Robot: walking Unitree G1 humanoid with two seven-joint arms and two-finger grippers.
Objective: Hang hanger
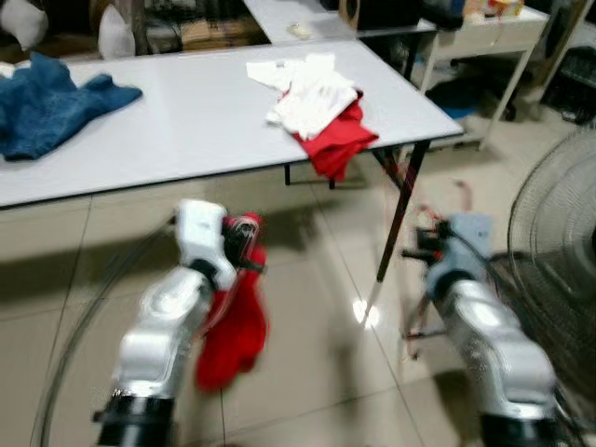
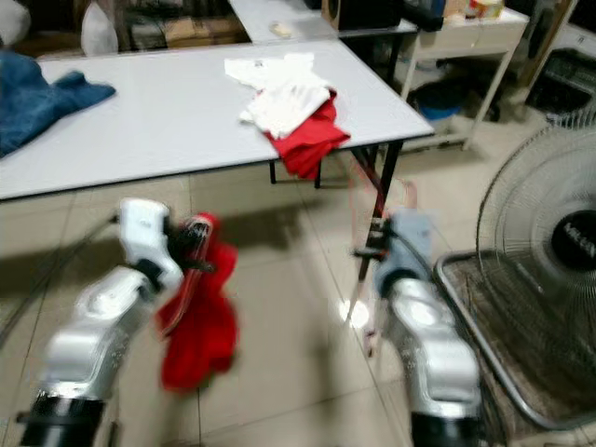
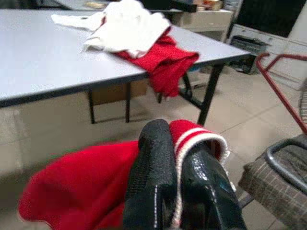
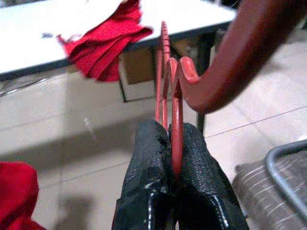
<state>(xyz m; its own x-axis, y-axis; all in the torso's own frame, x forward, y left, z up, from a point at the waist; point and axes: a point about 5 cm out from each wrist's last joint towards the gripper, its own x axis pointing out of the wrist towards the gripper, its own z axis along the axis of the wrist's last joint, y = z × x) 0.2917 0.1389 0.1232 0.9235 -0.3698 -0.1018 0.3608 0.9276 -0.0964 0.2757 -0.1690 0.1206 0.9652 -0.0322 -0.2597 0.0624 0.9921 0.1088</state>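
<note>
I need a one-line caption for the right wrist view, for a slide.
Right pincer shut on a red hanger, with red clothes draped over the grey table edge beyond.

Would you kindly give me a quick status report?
Left gripper shut on red garment. Right gripper shut on red hanger. Table ahead; fan at right.

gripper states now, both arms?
Left gripper: shut on the red garment.
Right gripper: shut on the red hanger.
</note>
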